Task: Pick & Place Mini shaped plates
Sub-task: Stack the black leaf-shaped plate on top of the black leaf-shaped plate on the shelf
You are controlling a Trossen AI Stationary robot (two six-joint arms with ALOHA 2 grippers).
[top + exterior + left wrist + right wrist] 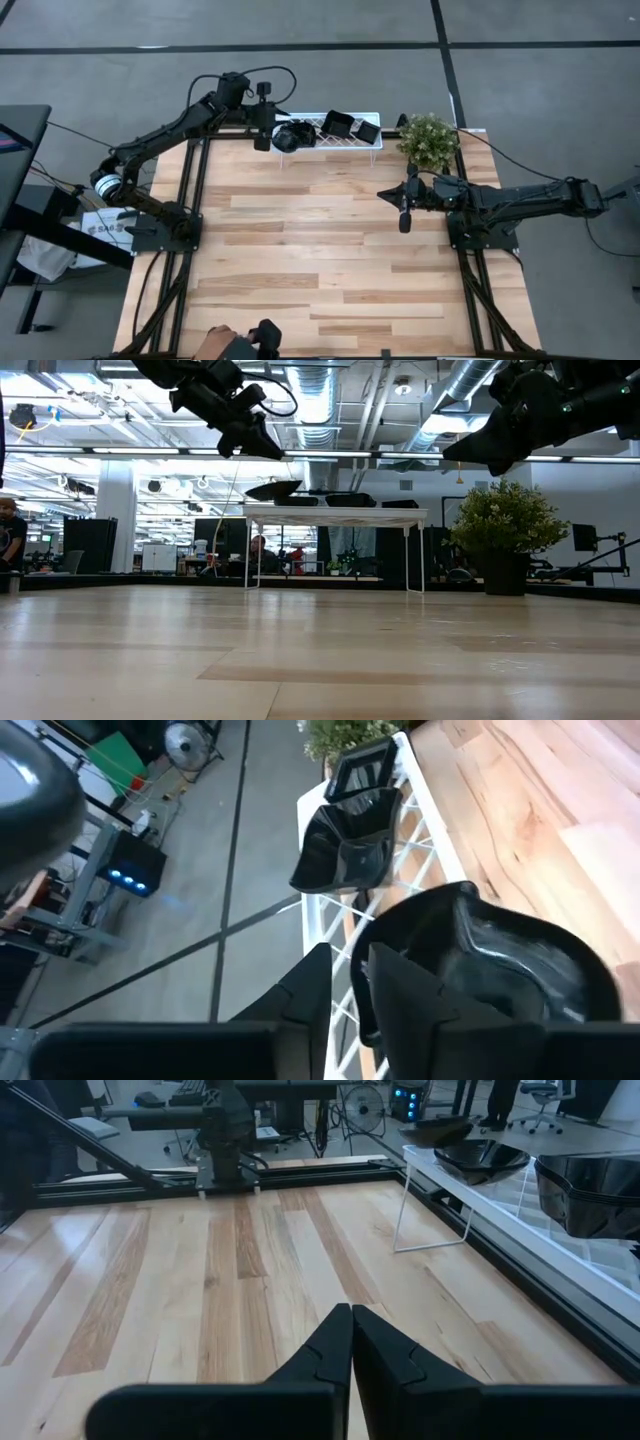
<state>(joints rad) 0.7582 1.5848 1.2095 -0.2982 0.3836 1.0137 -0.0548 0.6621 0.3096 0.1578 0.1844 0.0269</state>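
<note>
A white lattice rack [352, 145] stands at the table's far edge with four glossy black mini shaped plates on it. A rounded, lobed plate [295, 137] [510, 955] lies at the rack's left end. Right of it lie a squarish plate [337, 124] [350, 845] and another plate [366, 131] [365, 765]. My left gripper [267, 138] [350, 965] is at the rack's left end, open, its fingers on either side of the lobed plate's rim. My right gripper [405, 218] [352, 1312] hangs shut above the table's right half, holding nothing. My left gripper stands astride the lobed plate's near rim [362, 1010], one finger [410, 990] over the dish's inside and the other [305, 995] outside it, slanting down from the left. Whether either finger touches the rim, I cannot tell. The plate lies tilted on the fourth plate.
A potted plant [428, 140] [505, 520] stands at the far right corner beside the rack. A person's hand [213, 342] shows at the near edge. Bare wooden tabletop [310, 240] lies between the arms. People sit in the room beyond the table.
</note>
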